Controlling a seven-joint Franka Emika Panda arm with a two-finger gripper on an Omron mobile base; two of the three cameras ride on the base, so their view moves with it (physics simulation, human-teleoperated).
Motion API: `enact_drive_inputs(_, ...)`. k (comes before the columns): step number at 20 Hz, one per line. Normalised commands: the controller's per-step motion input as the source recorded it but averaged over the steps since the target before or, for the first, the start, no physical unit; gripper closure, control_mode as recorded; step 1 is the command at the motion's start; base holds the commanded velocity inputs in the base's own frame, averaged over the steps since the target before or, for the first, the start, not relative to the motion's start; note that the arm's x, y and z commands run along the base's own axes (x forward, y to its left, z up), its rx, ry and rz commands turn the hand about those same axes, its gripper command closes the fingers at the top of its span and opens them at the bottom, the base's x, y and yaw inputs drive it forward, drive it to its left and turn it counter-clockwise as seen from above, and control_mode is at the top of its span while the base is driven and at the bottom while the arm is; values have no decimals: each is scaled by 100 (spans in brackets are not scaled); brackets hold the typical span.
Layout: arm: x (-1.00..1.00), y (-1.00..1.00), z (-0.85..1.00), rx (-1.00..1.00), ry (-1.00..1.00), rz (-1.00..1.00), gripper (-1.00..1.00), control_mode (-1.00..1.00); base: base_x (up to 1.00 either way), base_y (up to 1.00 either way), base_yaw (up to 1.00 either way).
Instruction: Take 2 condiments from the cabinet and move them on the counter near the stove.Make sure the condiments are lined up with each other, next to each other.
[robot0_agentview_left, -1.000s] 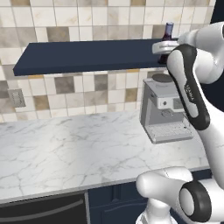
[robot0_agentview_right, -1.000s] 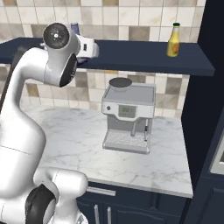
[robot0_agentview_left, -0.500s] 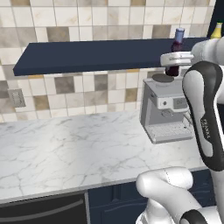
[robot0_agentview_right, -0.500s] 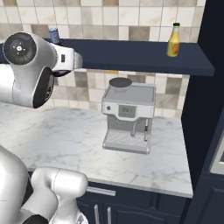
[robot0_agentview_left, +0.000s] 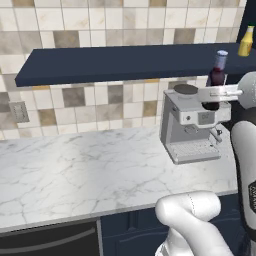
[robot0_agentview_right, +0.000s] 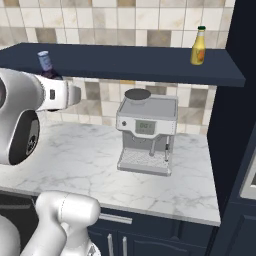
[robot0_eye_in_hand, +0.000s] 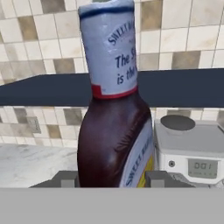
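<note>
My gripper (robot0_eye_in_hand: 113, 181) is shut on the dark maroon condiment bottle (robot0_eye_in_hand: 113, 113), its fingertips (robot0_eye_in_hand: 69, 179) pressing the lower body from both sides. The bottle (robot0_agentview_left: 217, 69) stands upright in the air just in front of the navy cabinet shelf (robot0_agentview_left: 115, 62), to the left of the coffee machine, with my gripper (robot0_agentview_left: 214, 100) around its lower body. From the right base view the bottle's (robot0_agentview_right: 46, 64) blue-grey cap and neck show above my forearm. The yellow condiment (robot0_agentview_right: 198, 46) with the green cap stands on the shelf's (robot0_agentview_right: 125, 62) right end. Below lies the marble counter (robot0_agentview_left: 75, 170). The stove is out of view.
A steel coffee machine (robot0_agentview_left: 192, 125) stands on the counter under the shelf's right part, to the right of the held bottle. A tall navy cabinet wall (robot0_agentview_right: 235, 125) closes the counter on the right. A wall outlet (robot0_agentview_left: 19, 111) sits at the left.
The arm has carried the maroon bottle off the shelf, outward and a little lower; it now hangs in front of the shelf edge to the left of the coffee machine. The yellow bottle has stayed put.
</note>
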Motion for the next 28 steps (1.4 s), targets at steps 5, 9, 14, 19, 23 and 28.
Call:
enact_drive_inputs(5, -47, 0, -40, -2, 0, 0, 100, -100, 0, 0, 0)
enact_drive_inputs(9, -6, 0, -46, -5, 0, 0, 100, -100, 0, 0, 0)
enact_drive_inputs(14, 4, 0, -30, -3, 0, 0, 100, -100, 0, 0, 0)
enact_drive_inputs(19, 1, 0, -8, 0, 0, 0, 100, -100, 0, 0, 0)
enact_drive_inputs(23, 0, 0, -1, 0, 0, 0, 100, -100, 0, 0, 0)
enact_drive_inputs(28, 0, 0, 0, 0, 0, 0, 100, -100, 0, 0, 0)
